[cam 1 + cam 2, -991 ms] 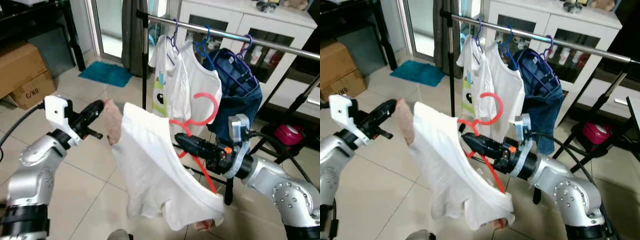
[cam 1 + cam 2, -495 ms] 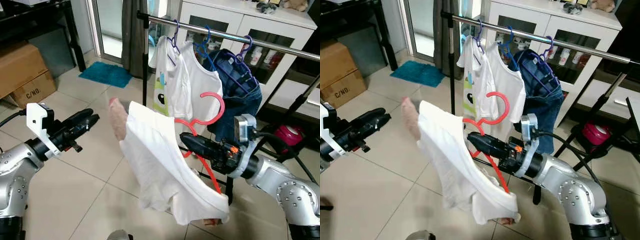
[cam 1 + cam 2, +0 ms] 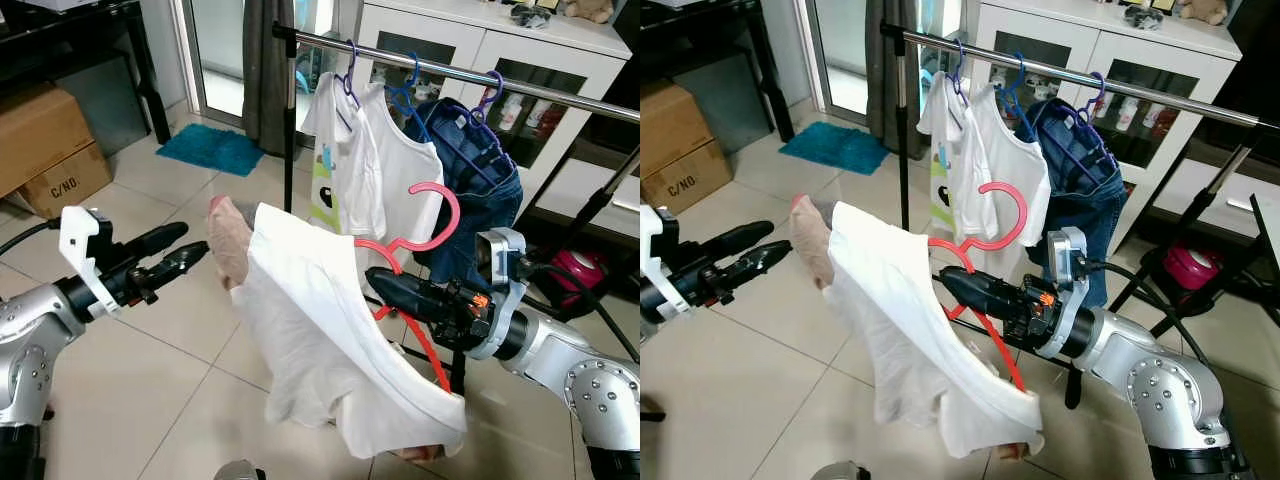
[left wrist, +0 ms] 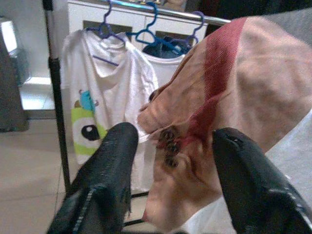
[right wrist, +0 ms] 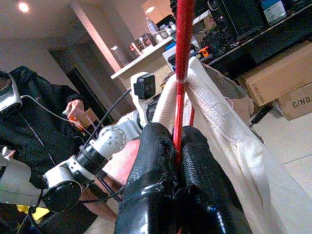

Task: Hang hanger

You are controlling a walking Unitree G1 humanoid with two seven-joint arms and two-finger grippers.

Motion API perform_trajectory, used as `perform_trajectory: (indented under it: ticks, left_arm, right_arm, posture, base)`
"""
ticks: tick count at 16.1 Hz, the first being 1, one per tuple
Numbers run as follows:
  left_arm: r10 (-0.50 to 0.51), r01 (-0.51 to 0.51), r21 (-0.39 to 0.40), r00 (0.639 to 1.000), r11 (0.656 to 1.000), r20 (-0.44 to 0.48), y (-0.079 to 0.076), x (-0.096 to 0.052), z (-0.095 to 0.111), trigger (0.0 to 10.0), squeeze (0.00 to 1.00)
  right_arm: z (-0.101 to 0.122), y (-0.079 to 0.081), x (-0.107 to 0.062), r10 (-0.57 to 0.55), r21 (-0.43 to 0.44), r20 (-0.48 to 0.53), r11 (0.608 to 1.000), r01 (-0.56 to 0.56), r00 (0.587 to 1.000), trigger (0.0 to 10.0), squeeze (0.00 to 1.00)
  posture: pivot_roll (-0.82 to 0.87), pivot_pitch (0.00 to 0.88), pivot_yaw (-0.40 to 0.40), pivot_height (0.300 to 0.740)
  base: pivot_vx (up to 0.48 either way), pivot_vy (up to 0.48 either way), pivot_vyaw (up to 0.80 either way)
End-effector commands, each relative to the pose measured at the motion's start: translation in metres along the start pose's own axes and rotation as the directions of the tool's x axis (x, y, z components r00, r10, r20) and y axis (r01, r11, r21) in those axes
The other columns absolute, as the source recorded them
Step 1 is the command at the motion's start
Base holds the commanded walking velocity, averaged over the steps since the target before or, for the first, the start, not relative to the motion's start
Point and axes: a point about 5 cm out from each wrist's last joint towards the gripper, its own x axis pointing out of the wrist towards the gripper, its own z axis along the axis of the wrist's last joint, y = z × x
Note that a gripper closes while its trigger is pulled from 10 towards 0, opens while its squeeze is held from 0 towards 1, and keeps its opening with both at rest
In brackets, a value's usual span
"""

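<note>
Gripping the red hanger (image 3: 405, 250) tight, right gripper (image 3: 385, 283) carries the white shirt (image 3: 320, 340) below the rail (image 3: 440, 72). Left gripper (image 3: 185, 250) spread, empty, at 9 o'clock. Lift hook toward 1 o'clock, over rail, clear of hung clothes (image 3: 400, 160).
</note>
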Motion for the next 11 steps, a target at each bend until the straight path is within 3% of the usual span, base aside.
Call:
perform_trajectory:
  ticks: [1,5,8,9,10,11]
  left_arm:
    - [-0.024,0.025,0.017,1.0,1.0,-0.007,-0.002,0.004,0.003,10.0,1.0]
    - [-0.021,0.022,0.034,1.0,0.999,-0.01,0.001,0.01,0.003,10.0,1.0]
    - [0.011,-0.012,0.06,1.0,0.998,0.012,0.012,0.027,0.006,10.0,1.0]
    - [0.0,0.0,0.057,1.0,0.998,0.002,0.012,0.031,0.005,10.0,0.83]
    - [-0.024,0.025,0.053,1.0,0.998,-0.015,0.012,0.037,0.004,10.0,0.23]
    - [-0.046,0.048,0.046,0.999,0.998,-0.027,0.011,0.042,0.002,10.0,0.0]
  right_arm:
    - [0.008,0.005,0.0,0.027,-0.032,0.018,0.999,-0.026,0.999,10.0,0.0]
    - [0.008,0.007,0.001,0.041,-0.026,0.019,0.999,-0.041,0.999,10.0,0.0]
    - [0.01,0.011,0.005,0.067,-0.025,0.037,0.998,-0.066,0.997,10.0,0.0]
    - [0.009,0.012,0.006,0.071,-0.023,0.036,0.997,-0.07,0.997,10.0,0.0]
    - [0.008,0.012,0.007,0.075,-0.019,0.033,0.997,-0.074,0.997,10.0,0.0]
    - [0.007,0.013,0.007,0.077,-0.017,0.031,0.997,-0.076,0.997,10.0,0.0]
  posture:
    - [0.0,0.0,-0.042,0.74]
    - [0.0,0.0,-0.042,0.74]
    - [0.01,0.0,-0.052,0.74]
    - [0.01,0.0,-0.05,0.74]
    - [0.0,0.0,-0.048,0.74]
    - [0.0,0.0,-0.043,0.74]
  base:
    - [0.0,0.0,0.0]
    - [0.0,0.0,0.0]
    - [0.0,0.0,0.0]
    - [0.0,0.0,0.0]
    - [0.0,0.0,0.0]
    - [0.0,0.0,0.0]
